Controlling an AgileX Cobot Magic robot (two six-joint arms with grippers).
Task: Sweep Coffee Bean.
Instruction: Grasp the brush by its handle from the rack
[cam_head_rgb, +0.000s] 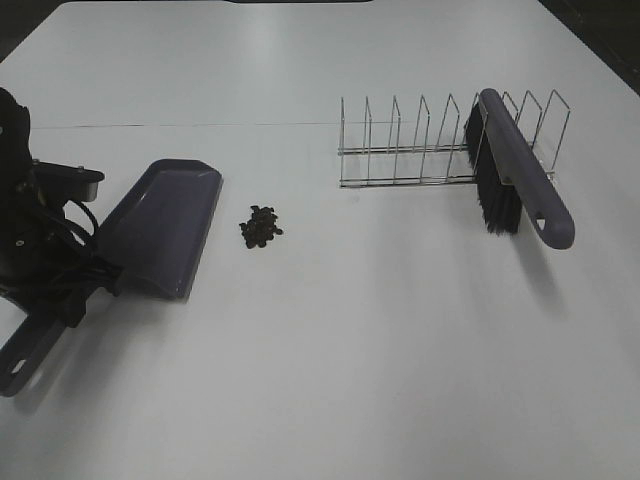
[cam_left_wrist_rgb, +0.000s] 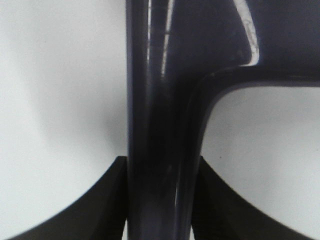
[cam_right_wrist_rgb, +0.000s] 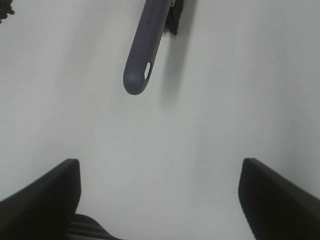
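The left claw is clamped tight on the handle of the purple dustpan; in the left wrist view its two dark fingers press against either side of the handle. The pan sits at the left of the white counter, wide end pointing away and handle running back toward the near left corner. Whether it rests on the surface or hangs just above it cannot be told. The coffee beans lie in one small dark heap on the counter just right of the pan, apart from it, between the pan and the wire rack. The brush leans in the right end of the rack, black bristles down and to the left, its purple handle sticking out over the counter toward the near side. The right claw is out of the high view; its own camera shows its fingers spread wide with only bare counter between them, gripping nothing, and the brush handle ahead, well clear.
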